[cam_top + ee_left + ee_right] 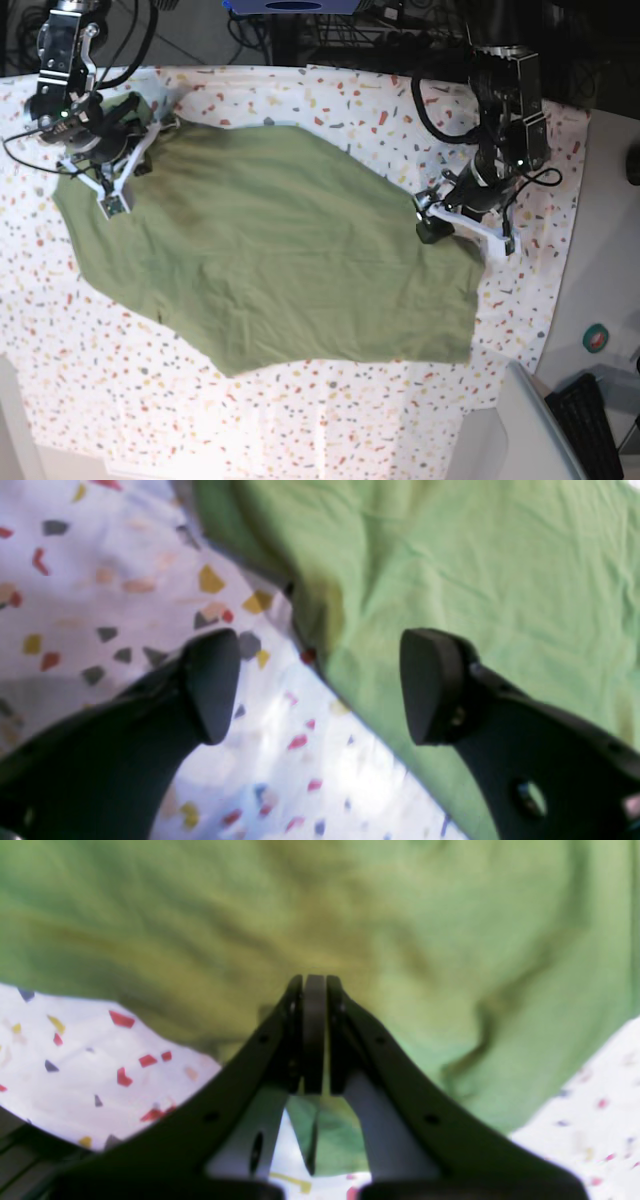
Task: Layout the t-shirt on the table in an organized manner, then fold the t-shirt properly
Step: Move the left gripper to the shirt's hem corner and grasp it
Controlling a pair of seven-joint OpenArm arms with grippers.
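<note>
Base view showed the t-shirt point(270, 250) spread flat on the table point(330, 420). The left gripper point(320, 685) was wide apart over its right edge. The right gripper point(314, 1035) was pressed together, maybe pinching its far left corner.

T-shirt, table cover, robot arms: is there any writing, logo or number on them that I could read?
None can be read.
T-shirt: plain green, no print showing.
Table cover: only coloured flecks, no letters.
Left gripper and right gripper: black, no readable marks.
Round teal thing beside the table: too small to read.
</note>
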